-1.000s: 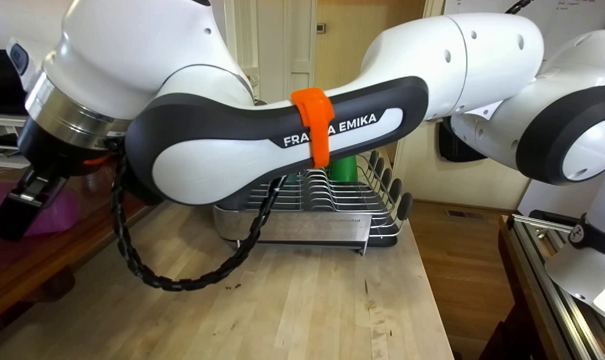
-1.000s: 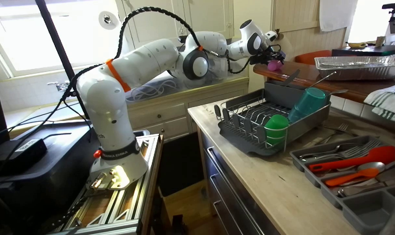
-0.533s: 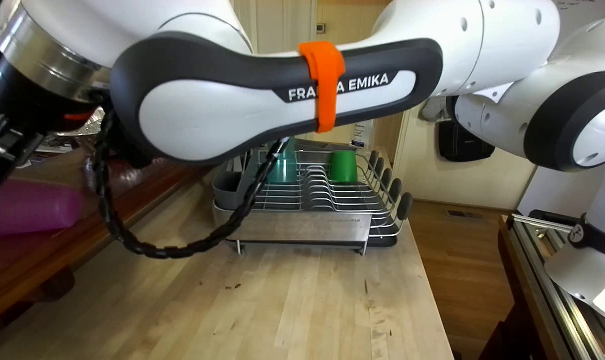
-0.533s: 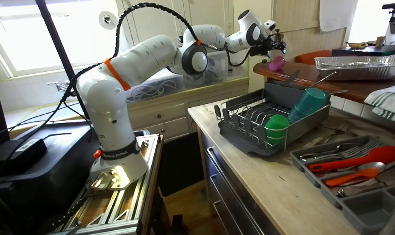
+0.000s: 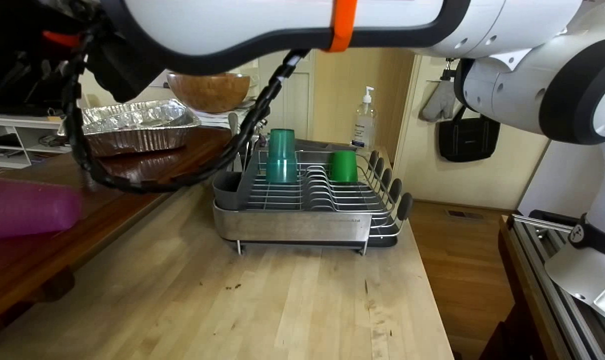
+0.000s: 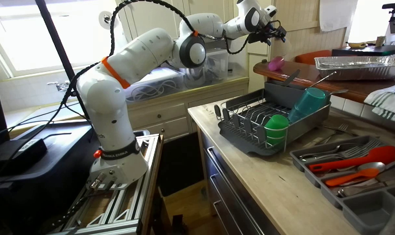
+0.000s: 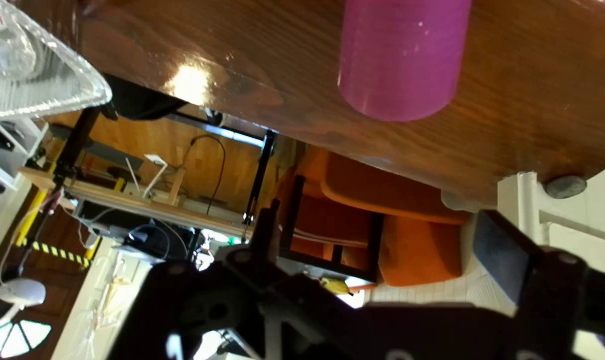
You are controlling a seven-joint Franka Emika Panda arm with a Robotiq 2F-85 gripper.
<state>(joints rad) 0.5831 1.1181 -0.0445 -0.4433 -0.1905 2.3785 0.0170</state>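
Observation:
My gripper is open and empty, with its fingers wide apart in the wrist view. In an exterior view the gripper hangs in the air above a pink-purple cup, apart from it. The cup lies on its side on a glossy brown wooden counter. The cup also shows at the left of an exterior view and at the top of the wrist view. In that exterior view the fingertips are out of frame or lost in the dark arm parts at the top left.
A foil tray stands on the brown counter, with a wooden bowl behind. A dish rack on the lower worktop holds a green cup and teal cups. A grey cutlery tray is near. Orange chairs stand beyond the counter.
My gripper has risen away from the pink-purple cup, which it was right at one second ago. The cup stays lying on the counter, and the whole arm has lifted.

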